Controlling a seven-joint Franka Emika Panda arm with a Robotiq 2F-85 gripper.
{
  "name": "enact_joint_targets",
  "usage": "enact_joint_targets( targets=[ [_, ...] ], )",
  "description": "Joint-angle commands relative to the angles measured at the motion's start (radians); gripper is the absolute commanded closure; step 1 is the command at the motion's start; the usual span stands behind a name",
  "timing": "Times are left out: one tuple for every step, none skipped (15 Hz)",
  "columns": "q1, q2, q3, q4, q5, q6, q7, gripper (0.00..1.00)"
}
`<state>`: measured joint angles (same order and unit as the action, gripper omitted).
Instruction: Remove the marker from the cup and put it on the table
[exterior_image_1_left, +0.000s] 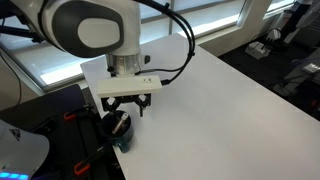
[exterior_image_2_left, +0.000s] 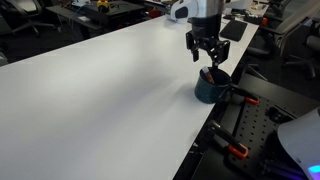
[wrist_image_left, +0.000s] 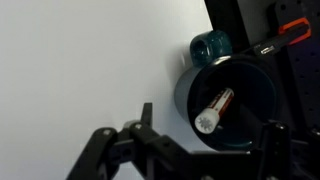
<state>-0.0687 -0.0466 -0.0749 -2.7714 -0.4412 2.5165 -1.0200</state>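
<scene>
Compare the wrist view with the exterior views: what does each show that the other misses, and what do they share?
Only the wrist view: it looks down into the cup and clearly shows the marker lying slanted inside, pale end toward the camera; the exterior views show it too, but smaller. Only the exterior views: the gripper seen from outside, hanging over the cup, the arm's wrist above it, and the long stretch of white table. Shared: the dark cup near the table's edge, the open jaws, and an orange clamp on the black frame alongside.

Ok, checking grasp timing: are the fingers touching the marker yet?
Apart. The wrist view shows a gap between the marker and both open fingers.
</scene>
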Motion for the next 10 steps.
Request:
enact_joint_targets(
  targets=[
    [0.005,0.006,-0.001,-0.005,0.029,0.043,-0.087,0.00],
    [0.006,0.008,0.000,-0.005,0.033,0.045,-0.102,0.00],
    [0.006,0.010,0.000,-0.005,0.042,0.049,-0.121,0.00],
    [0.007,0.013,0.000,-0.005,0.056,0.056,-0.148,0.00],
    [0.007,0.015,0.001,-0.005,0.068,0.059,-0.167,0.00],
    [0.008,0.015,0.001,-0.004,0.084,0.057,-0.191,0.00],
    [0.009,0.016,0.002,-0.004,0.097,0.056,-0.209,0.00],
    [0.009,0.016,0.003,-0.004,0.110,0.051,-0.224,0.00],
    [0.010,0.015,0.004,-0.004,0.120,0.045,-0.235,0.25],
    [0.010,0.014,0.004,-0.004,0.131,0.043,-0.246,0.26]
  ],
)
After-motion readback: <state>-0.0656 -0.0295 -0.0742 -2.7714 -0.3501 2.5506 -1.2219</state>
